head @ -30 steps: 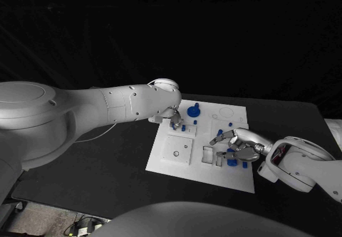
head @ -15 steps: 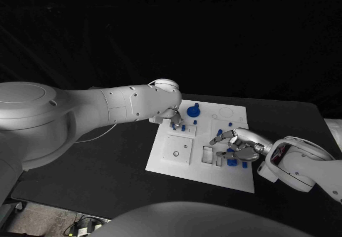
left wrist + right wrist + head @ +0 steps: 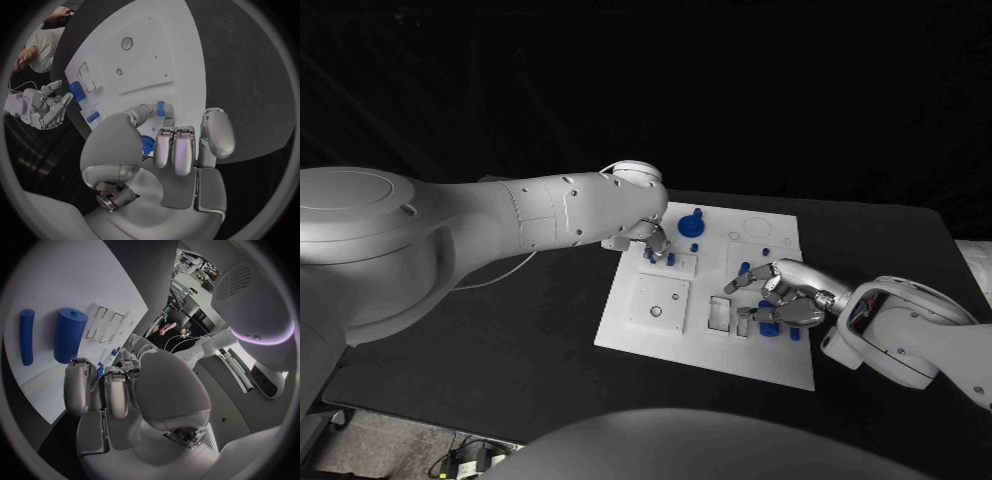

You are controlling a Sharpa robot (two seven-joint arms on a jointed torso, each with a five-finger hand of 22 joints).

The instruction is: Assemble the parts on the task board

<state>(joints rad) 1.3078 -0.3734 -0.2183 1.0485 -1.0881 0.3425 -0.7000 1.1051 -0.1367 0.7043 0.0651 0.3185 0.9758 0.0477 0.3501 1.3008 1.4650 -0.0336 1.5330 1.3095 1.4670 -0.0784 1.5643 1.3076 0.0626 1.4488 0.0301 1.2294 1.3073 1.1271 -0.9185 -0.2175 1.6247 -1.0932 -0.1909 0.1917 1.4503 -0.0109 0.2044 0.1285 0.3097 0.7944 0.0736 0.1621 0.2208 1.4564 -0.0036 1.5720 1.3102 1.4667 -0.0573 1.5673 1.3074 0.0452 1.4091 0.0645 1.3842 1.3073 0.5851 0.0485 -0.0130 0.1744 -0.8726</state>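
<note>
The white task board lies in the middle of the table. My left hand is at its far left part and pinches a small blue peg between the thumb and a fingertip; the other fingers are curled. A blue knob stands just beside it. My right hand hovers low over the board's right side with its thumb and index finger stretched out and the others curled in. A thick blue cylinder and a thin blue rod lie on the board ahead of it. Whether it holds anything is hidden.
Two rectangular slots and a square plate with a round hole take up the board's near half. Black table surrounds the board. My bulky left arm reaches across the left side.
</note>
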